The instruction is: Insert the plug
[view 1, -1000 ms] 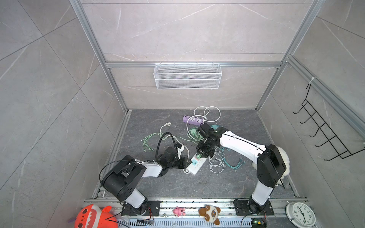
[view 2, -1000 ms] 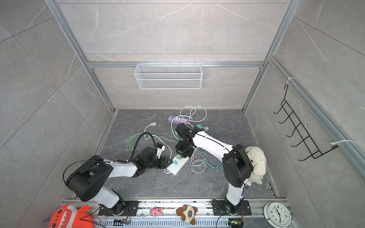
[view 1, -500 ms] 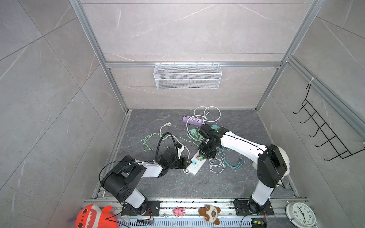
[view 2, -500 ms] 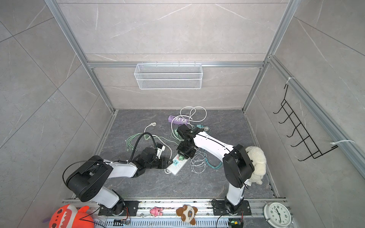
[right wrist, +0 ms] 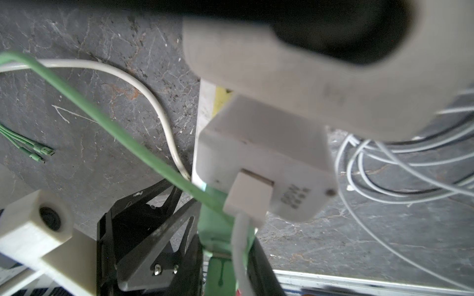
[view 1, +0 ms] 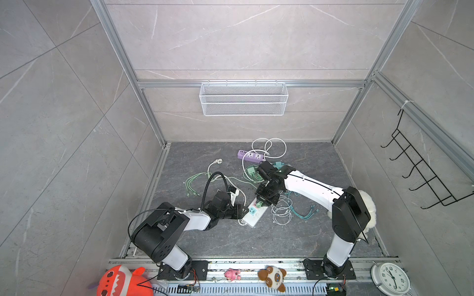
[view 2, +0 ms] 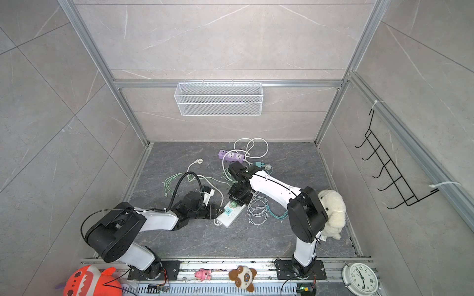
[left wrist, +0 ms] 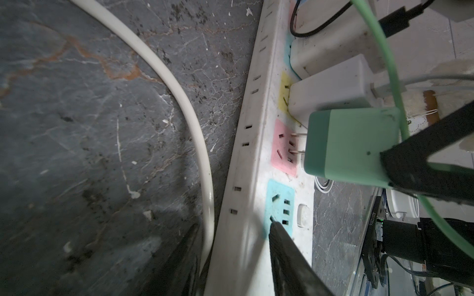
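A white power strip [view 1: 254, 216] [view 2: 230, 217] [left wrist: 254, 164] with coloured sockets lies on the dark floor. My left gripper [view 1: 242, 214] [view 2: 218, 213] [left wrist: 234, 228] is part open over its near end, one finger on each side. My right gripper [view 1: 262, 203] [view 2: 234, 203] [right wrist: 223, 246] is shut on the green plug [view 1: 259, 204] [view 2: 232, 204] [left wrist: 351, 151] [right wrist: 218, 225]. Its two prongs enter the pink socket [left wrist: 282, 153], and a gap still shows between the plug body and the strip's face.
Two white chargers [left wrist: 331, 89] [right wrist: 264, 159] sit in the sockets beside the pink one. A purple power strip [view 1: 250, 155], loose green cables [view 1: 195, 182], a white cable coil [view 1: 280, 212] and a plush toy [view 1: 368, 212] lie around. A wire basket [view 1: 243, 98] hangs on the back wall.
My right gripper has sunk slightly toward the white strip with the green plug. The left arm has held still.
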